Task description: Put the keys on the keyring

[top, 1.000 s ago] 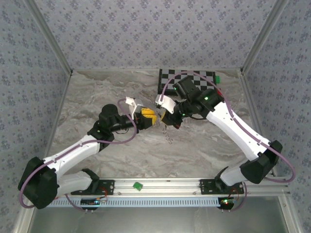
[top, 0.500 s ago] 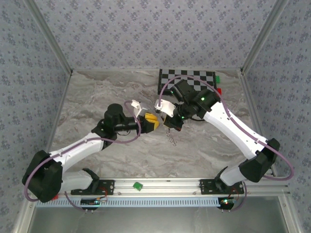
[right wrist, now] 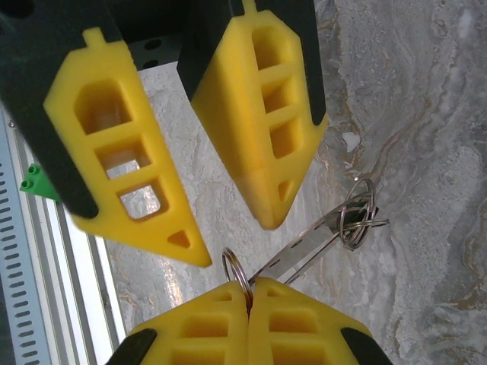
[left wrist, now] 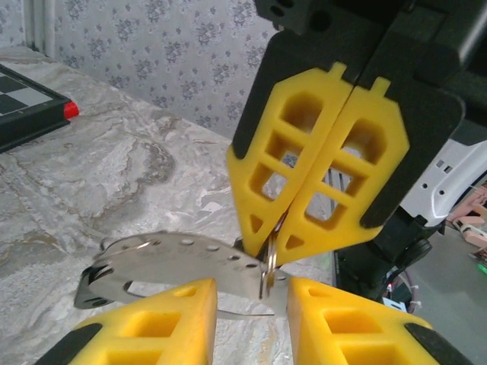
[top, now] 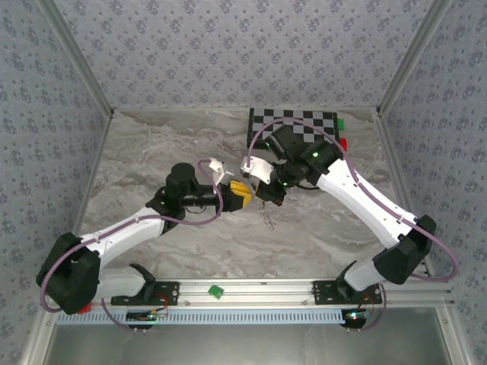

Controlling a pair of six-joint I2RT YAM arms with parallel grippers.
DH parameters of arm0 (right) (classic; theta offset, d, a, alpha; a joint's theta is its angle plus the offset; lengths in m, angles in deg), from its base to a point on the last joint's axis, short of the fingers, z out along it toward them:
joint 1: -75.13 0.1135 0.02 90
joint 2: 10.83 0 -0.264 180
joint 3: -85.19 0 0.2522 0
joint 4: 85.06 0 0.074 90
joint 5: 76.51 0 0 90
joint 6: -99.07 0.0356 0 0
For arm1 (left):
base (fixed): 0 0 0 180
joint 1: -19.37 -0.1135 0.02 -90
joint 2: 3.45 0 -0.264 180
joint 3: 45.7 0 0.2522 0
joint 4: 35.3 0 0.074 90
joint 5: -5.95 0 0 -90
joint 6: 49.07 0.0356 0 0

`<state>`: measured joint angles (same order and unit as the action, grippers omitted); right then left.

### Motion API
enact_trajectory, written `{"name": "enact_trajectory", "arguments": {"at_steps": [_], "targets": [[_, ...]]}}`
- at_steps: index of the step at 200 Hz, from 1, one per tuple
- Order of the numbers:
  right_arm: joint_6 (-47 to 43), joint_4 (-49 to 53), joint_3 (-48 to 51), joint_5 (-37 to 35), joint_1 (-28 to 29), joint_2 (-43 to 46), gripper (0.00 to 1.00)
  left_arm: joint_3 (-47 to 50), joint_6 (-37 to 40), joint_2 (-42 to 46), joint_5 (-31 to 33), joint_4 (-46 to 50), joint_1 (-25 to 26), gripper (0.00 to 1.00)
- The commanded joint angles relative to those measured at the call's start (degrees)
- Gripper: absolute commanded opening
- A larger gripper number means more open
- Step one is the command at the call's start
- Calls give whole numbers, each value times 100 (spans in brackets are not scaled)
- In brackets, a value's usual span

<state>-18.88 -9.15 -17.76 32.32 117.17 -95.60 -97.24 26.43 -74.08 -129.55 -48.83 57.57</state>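
My right gripper (right wrist: 249,293) is shut on a thin steel keyring (right wrist: 227,266), which sticks out from its pad tips. A flat silver key (right wrist: 298,248) with a row of holes hangs from that ring, with more small rings (right wrist: 356,215) at its far end. In the left wrist view the same key (left wrist: 175,262) runs leftward from the keyring (left wrist: 267,274). My left gripper (left wrist: 251,293) is open, its fingers either side of the ring end of the key. From above, the grippers meet tip to tip at mid-table (top: 255,194), with the keys (top: 268,220) dangling below.
A checkerboard (top: 293,122) lies at the back of the marble table (top: 152,152), with a green block (top: 342,122) and a red block (top: 344,142) by its right end. Another green block (top: 216,290) sits on the front rail. Patterned walls enclose the table.
My left gripper has moved right and closed in on the right gripper's tips. Its jaws have narrowed slightly. The right gripper has barely moved, still shut on the keyring.
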Motion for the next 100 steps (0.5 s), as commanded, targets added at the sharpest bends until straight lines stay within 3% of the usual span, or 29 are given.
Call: {"name": "enact_trajectory", "arguments": {"at_steps": [1, 79, 100], "targets": [[-58, 48, -211, 113, 98, -60, 0, -258, -35, -52, -182, -288, 56, 28], [-62, 78, -345, 154, 147, -132, 0, -367, 94, -187, -294, -84, 119, 23], [-62, 86, -346, 184, 155, -128, 0, -392, 112, -205, -324, -61, 137, 17]]}}
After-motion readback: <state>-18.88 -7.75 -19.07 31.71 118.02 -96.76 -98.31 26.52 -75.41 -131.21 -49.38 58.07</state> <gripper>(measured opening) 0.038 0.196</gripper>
